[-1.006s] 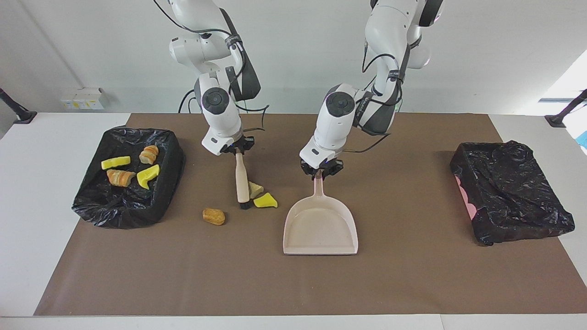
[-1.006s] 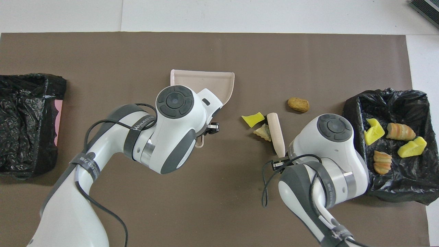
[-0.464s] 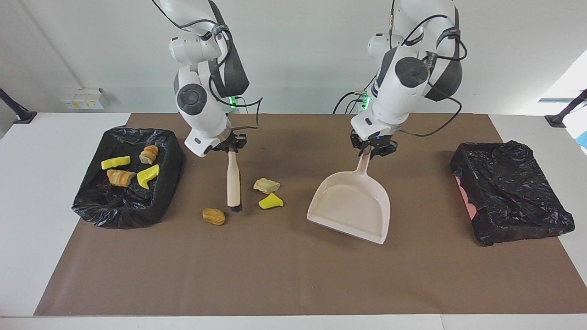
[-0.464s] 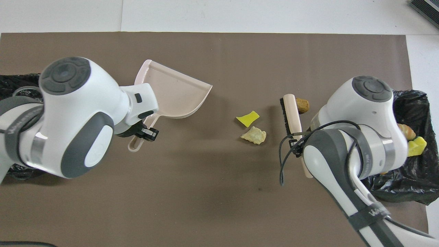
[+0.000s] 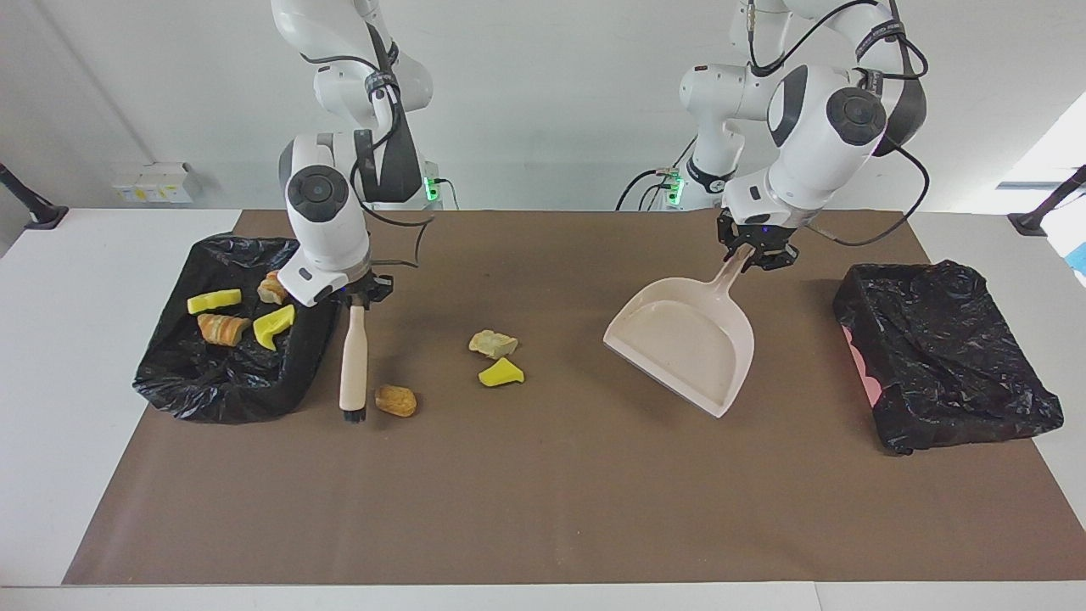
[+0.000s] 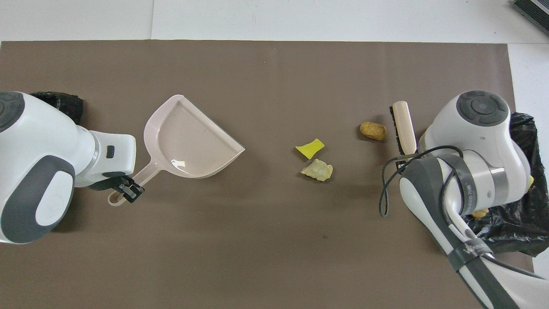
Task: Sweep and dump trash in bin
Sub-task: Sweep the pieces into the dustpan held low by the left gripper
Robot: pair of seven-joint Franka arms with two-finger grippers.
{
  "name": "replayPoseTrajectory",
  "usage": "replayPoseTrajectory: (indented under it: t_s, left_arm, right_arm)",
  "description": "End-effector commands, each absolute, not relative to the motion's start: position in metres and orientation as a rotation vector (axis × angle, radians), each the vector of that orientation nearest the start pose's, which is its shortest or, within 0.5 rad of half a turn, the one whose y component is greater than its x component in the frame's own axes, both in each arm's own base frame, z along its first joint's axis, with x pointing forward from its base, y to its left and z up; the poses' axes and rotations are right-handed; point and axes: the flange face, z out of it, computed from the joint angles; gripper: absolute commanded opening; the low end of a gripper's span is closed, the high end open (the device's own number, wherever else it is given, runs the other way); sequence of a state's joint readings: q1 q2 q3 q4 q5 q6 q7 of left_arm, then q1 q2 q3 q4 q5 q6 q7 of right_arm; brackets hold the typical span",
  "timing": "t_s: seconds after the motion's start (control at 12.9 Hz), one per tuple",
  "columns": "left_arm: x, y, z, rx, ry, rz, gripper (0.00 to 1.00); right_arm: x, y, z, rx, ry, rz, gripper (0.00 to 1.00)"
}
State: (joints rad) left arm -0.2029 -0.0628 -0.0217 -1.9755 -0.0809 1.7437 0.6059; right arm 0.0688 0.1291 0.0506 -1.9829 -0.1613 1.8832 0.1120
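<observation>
facing view: brown scrap [image 5: 396, 400] beside right gripper's [image 5: 358, 295] brush [image 5: 353, 367].

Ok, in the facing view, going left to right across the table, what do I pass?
Bin holding trash → brush held by the right gripper → brown lump → tan scrap and yellow wedge, close together → dustpan held by the left gripper → second bin.

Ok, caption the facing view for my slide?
Right gripper holds brush beside brown scrap; left gripper holds dustpan.
</observation>
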Motion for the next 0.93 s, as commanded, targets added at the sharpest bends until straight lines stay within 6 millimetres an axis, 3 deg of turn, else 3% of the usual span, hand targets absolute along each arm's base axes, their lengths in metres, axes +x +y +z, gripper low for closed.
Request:
replayPoseTrajectory:
  t_s: [0.0, 0.23, 0.39, 0.54, 0.7, 0.85]
  left_arm:
    - [0.499, -0.096, 0.475, -2.842, 1.557, 0.13, 0.0]
    - [0.49, -0.094, 0.471, -2.621, 1.718, 0.153, 0.0]
    - [0.479, -0.123, 0.466, -2.566, 1.785, 0.128, 0.0]
    - [0.471, -0.153, 0.447, -2.58, 1.753, 0.113, 0.0]
    - [0.461, -0.195, 0.411, -2.63, 1.672, 0.146, 0.0]
    - [0.452, -0.222, 0.398, -2.674, 1.588, 0.104, 0.0]
  right_arm:
    - [0.552, 0.058, 0.363, -3.294, -0.211, 0.322, 0.0]
    - [0.547, 0.07, 0.341, -3.273, -0.237, 0.364, 0.0]
    - [0.532, 0.113, 0.341, -3.244, -0.335, 0.391, 0.0]
    - [0.52, 0.138, 0.341, -3.193, -0.332, 0.409, 0.0]
    - [0.508, 0.162, 0.33, -3.185, -0.283, 0.433, 0.0]
    - [0.5, 0.182, 0.322, -3.19, -0.287, 0.443, 0.0]
